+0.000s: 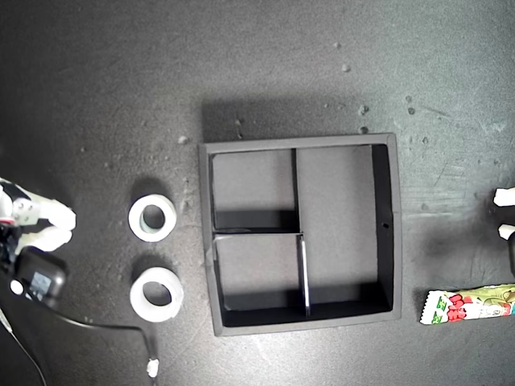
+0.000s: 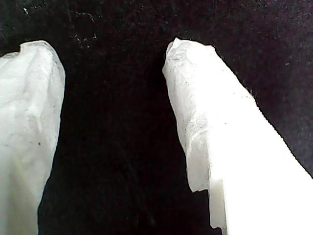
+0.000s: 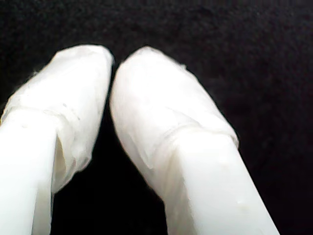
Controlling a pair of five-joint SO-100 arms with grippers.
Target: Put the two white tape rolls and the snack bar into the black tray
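The black tray [image 1: 395, 225] sits in the middle of the exterior view, all its compartments empty. Two white tape rolls [image 1: 134, 219] [image 1: 138, 296] lie flat on the dark mat to its left in that view, one nearer than the other. The snack bar [image 1: 467, 305] lies at the exterior view's lower right, partly cut off by the edge. My first gripper [image 2: 110, 46] is open over bare mat, nothing between its fingers. My second gripper [image 3: 111, 56] is shut, its tips almost touching, holding nothing. The wrist views show neither tray, rolls nor bar.
An arm [image 1: 32, 217] with white fingers close together stands at the exterior view's left edge, beside the rolls. A black module [image 1: 39, 277] and its cable [image 1: 121, 328] trail below it. Another arm's white fingertips [image 1: 504, 195], spread apart, show at the right edge above the bar.
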